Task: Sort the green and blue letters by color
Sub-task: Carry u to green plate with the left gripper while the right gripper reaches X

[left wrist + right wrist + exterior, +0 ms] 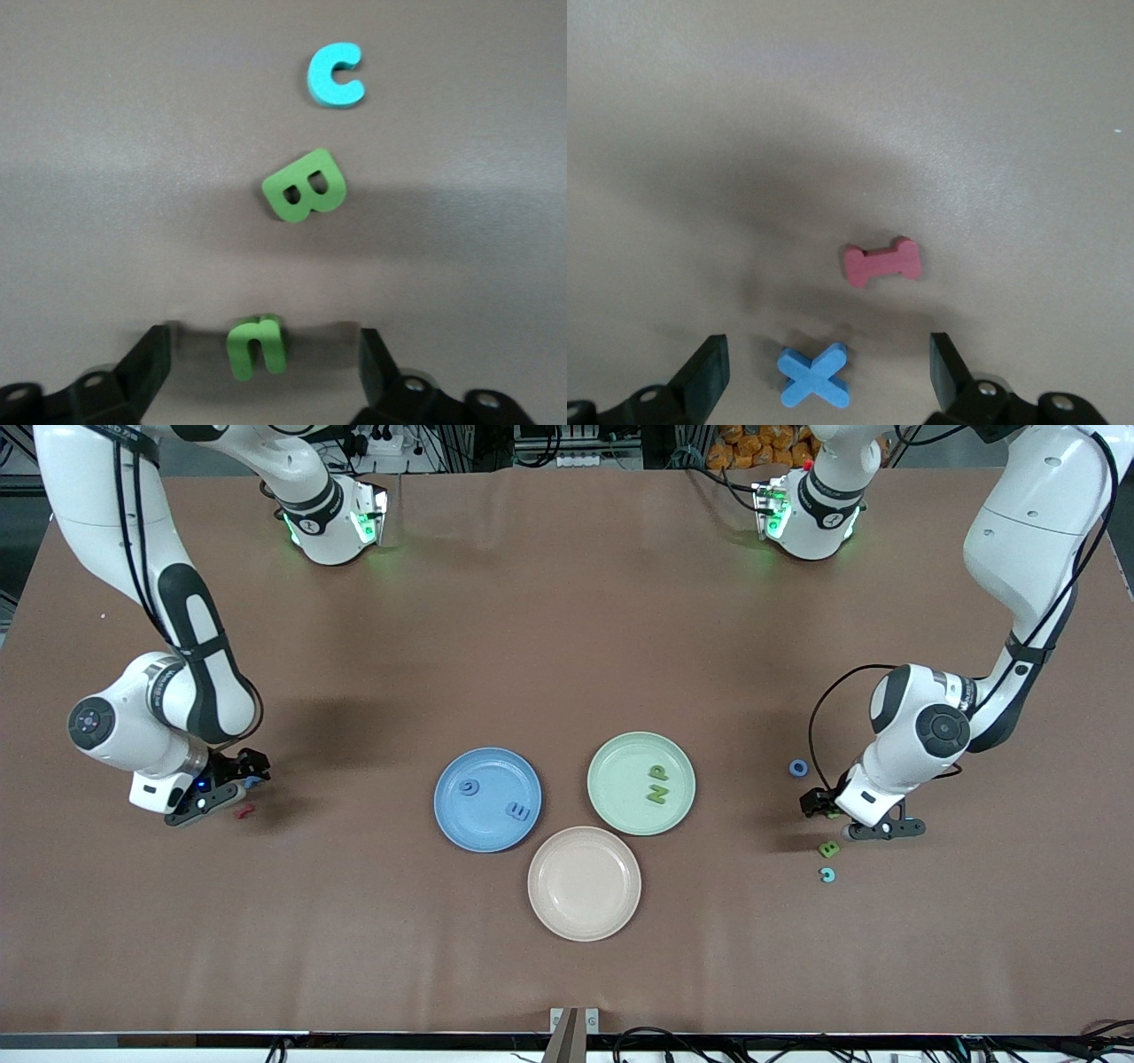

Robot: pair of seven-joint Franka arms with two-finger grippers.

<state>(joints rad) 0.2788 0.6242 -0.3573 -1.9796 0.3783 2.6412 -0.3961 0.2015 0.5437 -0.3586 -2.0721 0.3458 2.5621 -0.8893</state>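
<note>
1. Left pincer (pixel 262 359) down low at the left arm's end of the counter (pixel 567 602), jaws spread wide, nothing clamped yet.
2. Green n (pixel 257 346) sitting on the counter right between those spread fingers, roughly centred in the gap, a clear margin on each side. That's the relation that counts: piece already bracketed, so probably just a squeeze needed, no sideways shuffle.
3. Hard to call a long axis on something that stubby; legs of the n pointing back toward the wrist, sides facing the fingers.
4. Green B (pixel 306 186) lying just ahead of the n, and a light blue C (pixel 335 75) further along the same line. Both apart from the n, so no crowding when closing.
5. Blue ring (pixel 798 768) also nearby, farther from the front camera than the left pincer.
6. Right pincer (pixel 824 372) low at the right arm's end, jaws wide open too, empty. Blue X (pixel 814 376) between its fingers, nearer one finger than the other; red bone-shaped piece (pixel 883 262) just ahead, not part of the sort.
7. Green plate (pixel 616 815) already holding two green letters, blue plate (pixel 461 824) two blue ones, beige plate (pixel 584 883) bare.
8. Left arm clearly nearer the green pieces; green plate the likely drop for the n.
</note>
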